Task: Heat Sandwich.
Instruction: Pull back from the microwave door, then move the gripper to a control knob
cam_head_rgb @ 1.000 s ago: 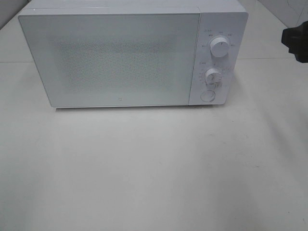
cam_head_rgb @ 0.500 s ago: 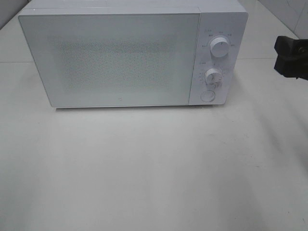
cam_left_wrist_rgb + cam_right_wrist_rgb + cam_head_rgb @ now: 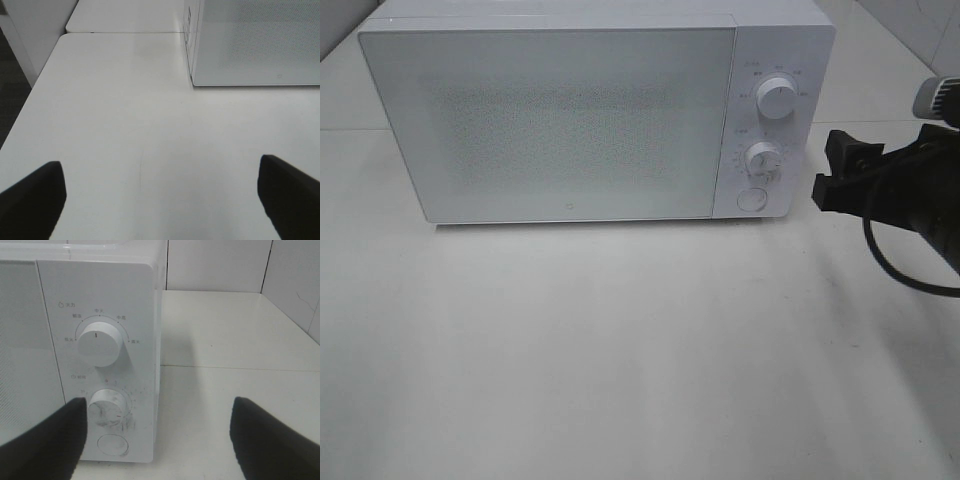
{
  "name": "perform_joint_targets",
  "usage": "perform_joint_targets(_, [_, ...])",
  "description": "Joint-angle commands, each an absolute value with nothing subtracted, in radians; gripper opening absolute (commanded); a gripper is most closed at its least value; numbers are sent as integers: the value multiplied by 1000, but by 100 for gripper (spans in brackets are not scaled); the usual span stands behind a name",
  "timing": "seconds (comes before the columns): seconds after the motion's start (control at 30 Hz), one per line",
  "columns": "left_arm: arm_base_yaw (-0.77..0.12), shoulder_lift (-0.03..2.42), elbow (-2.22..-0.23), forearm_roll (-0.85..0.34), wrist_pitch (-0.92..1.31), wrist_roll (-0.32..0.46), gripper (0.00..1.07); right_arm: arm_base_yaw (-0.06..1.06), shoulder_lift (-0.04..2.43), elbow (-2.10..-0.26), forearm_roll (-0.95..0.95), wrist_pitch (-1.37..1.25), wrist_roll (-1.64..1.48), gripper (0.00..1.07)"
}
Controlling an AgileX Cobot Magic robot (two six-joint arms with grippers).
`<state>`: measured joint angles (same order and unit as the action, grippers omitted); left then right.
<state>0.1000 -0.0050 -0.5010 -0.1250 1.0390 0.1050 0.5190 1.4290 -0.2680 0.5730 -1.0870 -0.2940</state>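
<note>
**Right gripper at the dials, sandwich out of sight**

Found no sandwich in any view. Judged it probably behind the shut door (image 3: 550, 120) of the microwave (image 3: 780, 40), but could not confirm that through the frosted panel. Took the step in hand to be setting the controls.

Saw the right gripper (image 3: 830, 165) spread wide and holding nothing, near the control panel (image 3: 772, 130) but apart from it. Ahead of it, toward one finger, noted the lower knob (image 3: 109, 407). Noted the upper knob (image 3: 101, 343) higher on the panel and the round button (image 3: 112, 444) lowest.

Saw the left gripper (image 3: 160, 162) likewise spread wide and empty, low over the worktop (image 3: 125, 125), with the microwave's near corner well ahead of it and off to one side.

Reckoned the next move called for centring the right gripper on the lower knob, narrowing onto its rim, then turning, without pressing the button beneath or shoving the microwave back.
</note>
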Motion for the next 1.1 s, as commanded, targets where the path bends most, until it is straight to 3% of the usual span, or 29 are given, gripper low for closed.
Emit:
perform_joint_targets(0.03, [102, -30, -498, -135, 1034, 98, 98, 593, 1491, -268, 655, -1181, -309, 76])
perform_joint_targets(0.53, [102, -30, -498, -135, 1034, 98, 98, 755, 1664, -270, 779, -1330, -236, 76])
perform_joint_targets(1.1, [102, -30, -498, -135, 1034, 98, 98, 766, 1677, -274, 795, -1344, -233, 76])
